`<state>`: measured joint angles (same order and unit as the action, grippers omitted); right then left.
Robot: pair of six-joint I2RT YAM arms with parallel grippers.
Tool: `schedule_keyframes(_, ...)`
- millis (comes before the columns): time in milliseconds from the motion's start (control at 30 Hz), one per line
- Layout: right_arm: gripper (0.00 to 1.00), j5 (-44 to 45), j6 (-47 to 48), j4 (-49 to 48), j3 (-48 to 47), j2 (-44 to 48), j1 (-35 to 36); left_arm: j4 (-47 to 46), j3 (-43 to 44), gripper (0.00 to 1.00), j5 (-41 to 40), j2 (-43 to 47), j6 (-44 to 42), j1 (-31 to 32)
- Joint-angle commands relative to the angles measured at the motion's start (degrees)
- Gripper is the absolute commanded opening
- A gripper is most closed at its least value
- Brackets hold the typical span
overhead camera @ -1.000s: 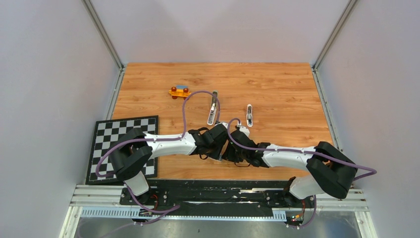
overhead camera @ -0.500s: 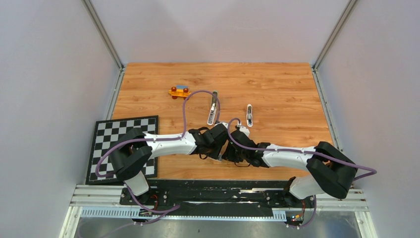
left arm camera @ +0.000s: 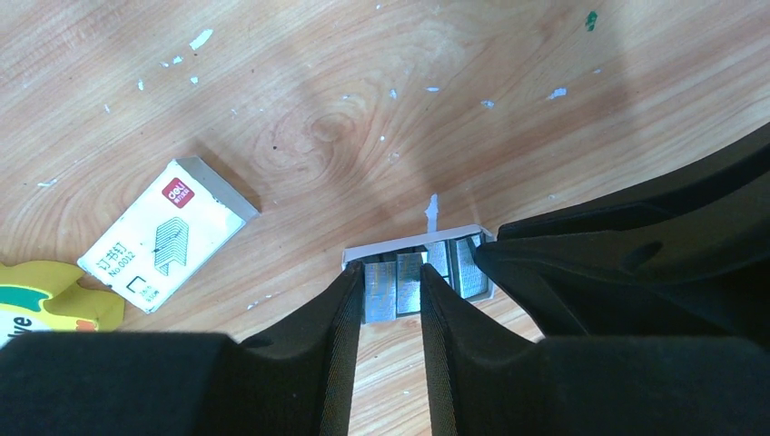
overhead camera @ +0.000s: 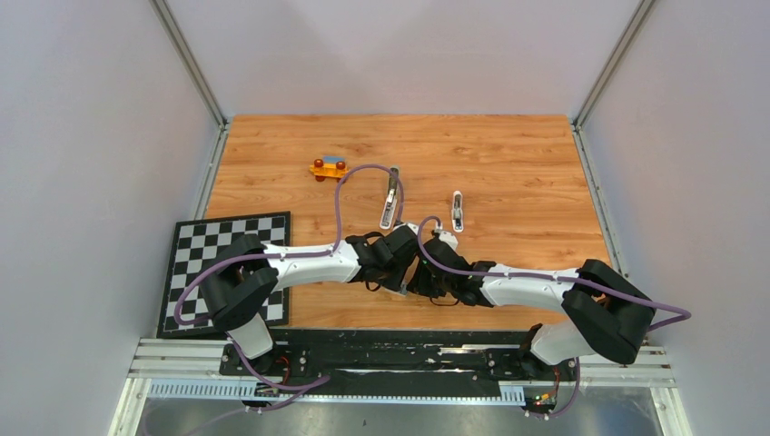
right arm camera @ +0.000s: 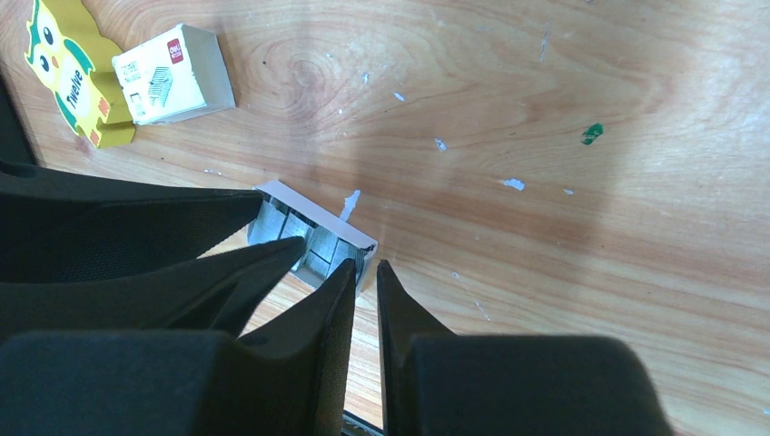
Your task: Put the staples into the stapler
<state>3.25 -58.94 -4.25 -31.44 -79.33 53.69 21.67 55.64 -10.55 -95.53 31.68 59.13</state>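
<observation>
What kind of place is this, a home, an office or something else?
Probably a robotics lab test cell: grey panels enclose a wooden table, a checkerboard board lies at its near left corner, and two robot arms are mounted at the near edge.

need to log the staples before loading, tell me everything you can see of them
The staples are silver-grey ridged metal blocks, several packed side by side in a shallow white tray lying on the wooden table. The left gripper's fingers straddle blocks at one end; the right gripper sits at the tray's other end. Whether either grips cannot be told.
</observation>
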Motion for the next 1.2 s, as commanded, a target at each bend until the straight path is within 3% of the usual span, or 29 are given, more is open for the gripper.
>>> schedule_keyframes(0, 0.18, 1.9, 0.6, 3.2, -0.4, 0.3, 1.2, 0.8, 2.4, 0.31, -0.6, 1.7, 0.0, 0.8)
schedule_keyframes(1167, 0.2, 1.9, 0.4, 2.8, 0.1, 1.2, 1.3, -1.0, 0.3, 0.35, 0.6, -0.6, 0.0, 0.8)
